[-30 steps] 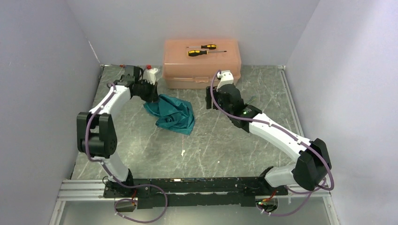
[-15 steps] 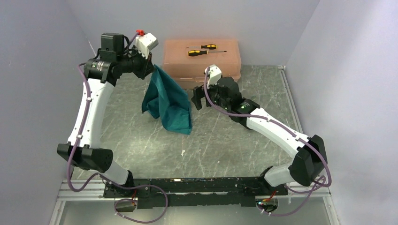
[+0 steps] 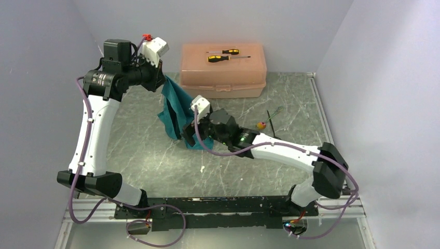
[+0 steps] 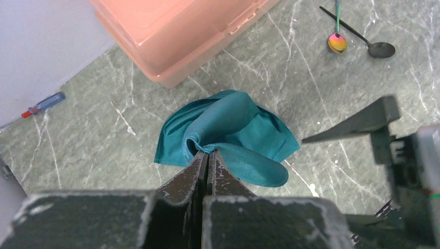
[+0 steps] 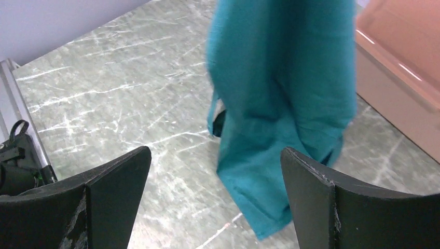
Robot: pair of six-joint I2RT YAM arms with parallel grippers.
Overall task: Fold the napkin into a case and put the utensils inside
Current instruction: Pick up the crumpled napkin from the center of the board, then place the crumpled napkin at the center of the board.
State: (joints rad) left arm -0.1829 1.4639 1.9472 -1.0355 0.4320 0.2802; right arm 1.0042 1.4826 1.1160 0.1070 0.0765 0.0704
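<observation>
Our right gripper [image 5: 212,153] now sits further left, centre frame, jaws spread; upper left, our left gripper [image 4: 207,158] pinches the hanging napkin [image 3: 175,104].

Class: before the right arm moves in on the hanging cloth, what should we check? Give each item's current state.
1. Left fingers shut on the napkin: ok.
2. Right fingers open: ok.
3. Napkin centred between them in the right wrist view: not yet.
4. Napkin's lower end off the table: cannot tell.
5. Spoon apart from the cloth: ok.
</observation>
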